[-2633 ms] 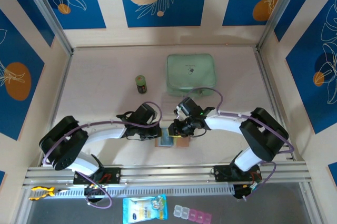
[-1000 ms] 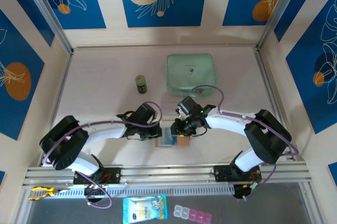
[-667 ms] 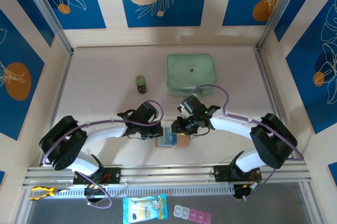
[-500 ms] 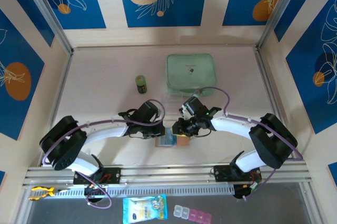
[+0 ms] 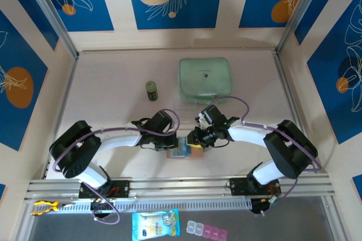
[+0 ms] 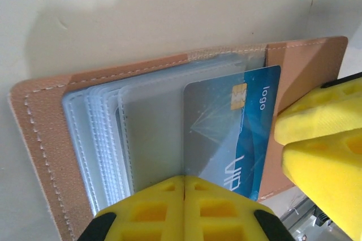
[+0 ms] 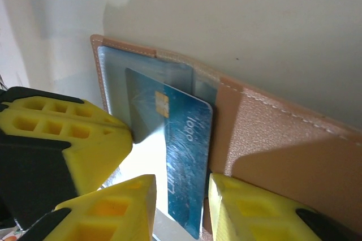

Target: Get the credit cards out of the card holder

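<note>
The tan card holder (image 5: 195, 152) lies open near the table's front edge, its clear pockets (image 6: 147, 116) facing up. One blue credit card (image 6: 249, 122) sticks partway out of a pocket toward the spine. My left gripper (image 6: 185, 181) is shut with nothing in it, its tips pressing on the clear pockets beside the card. My right gripper (image 7: 182, 183) is open. One finger stands over the pocket side and the other over the tan leather (image 7: 271, 133), with the exposed strip of the card (image 7: 189, 139) between them. In the top view both grippers, left (image 5: 173, 143) and right (image 5: 195, 140), meet over the holder.
A mint-green zip case (image 5: 205, 77) sits at the back centre, with a clear plastic packet (image 5: 186, 107) just in front of it. A small green-lidded jar (image 5: 151, 90) stands to their left. The metal rail (image 5: 181, 187) runs along the front edge.
Both grippers have shifted slightly to the right over the holder. The right arm's forearm has swung a little, and the blue card sits slightly further right.
</note>
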`<state>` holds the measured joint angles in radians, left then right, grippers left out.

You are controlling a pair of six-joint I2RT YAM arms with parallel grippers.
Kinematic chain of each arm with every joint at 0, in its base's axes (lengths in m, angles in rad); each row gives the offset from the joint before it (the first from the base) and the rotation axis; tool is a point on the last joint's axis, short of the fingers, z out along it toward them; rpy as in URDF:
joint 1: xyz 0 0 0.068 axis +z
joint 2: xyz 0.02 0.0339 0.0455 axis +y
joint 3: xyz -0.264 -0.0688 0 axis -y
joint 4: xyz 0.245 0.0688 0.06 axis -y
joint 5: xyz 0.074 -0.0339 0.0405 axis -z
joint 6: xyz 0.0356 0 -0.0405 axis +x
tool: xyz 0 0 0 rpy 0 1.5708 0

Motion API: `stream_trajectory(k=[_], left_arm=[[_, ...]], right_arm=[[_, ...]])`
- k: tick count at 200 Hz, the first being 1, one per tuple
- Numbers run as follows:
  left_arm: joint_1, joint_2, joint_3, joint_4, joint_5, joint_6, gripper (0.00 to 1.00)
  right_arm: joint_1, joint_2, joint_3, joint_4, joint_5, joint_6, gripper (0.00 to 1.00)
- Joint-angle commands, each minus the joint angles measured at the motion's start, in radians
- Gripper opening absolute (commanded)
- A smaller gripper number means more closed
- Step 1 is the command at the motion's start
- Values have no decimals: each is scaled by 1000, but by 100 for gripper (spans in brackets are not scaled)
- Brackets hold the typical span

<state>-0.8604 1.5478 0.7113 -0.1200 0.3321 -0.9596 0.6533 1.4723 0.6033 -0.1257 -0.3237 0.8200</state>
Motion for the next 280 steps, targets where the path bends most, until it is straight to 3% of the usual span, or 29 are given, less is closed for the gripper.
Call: stream_trajectory(k=[1,149,232,280], left_arm=[[-9,5,-12,-25,-3,21,3],[-8,6,-24,-30,-10,11,2],[-8,-15,-29,-55,-32,13,2],[-8,-15,-29,-49,-30,12,2]], right_arm=[[-14,20,-28,41,-54,8,30],[-37,106,-70,219,-202,10,23],[-47,46,-83,144,-154,-14,10],[-80,-38,-89,40,-134,-60,8]])
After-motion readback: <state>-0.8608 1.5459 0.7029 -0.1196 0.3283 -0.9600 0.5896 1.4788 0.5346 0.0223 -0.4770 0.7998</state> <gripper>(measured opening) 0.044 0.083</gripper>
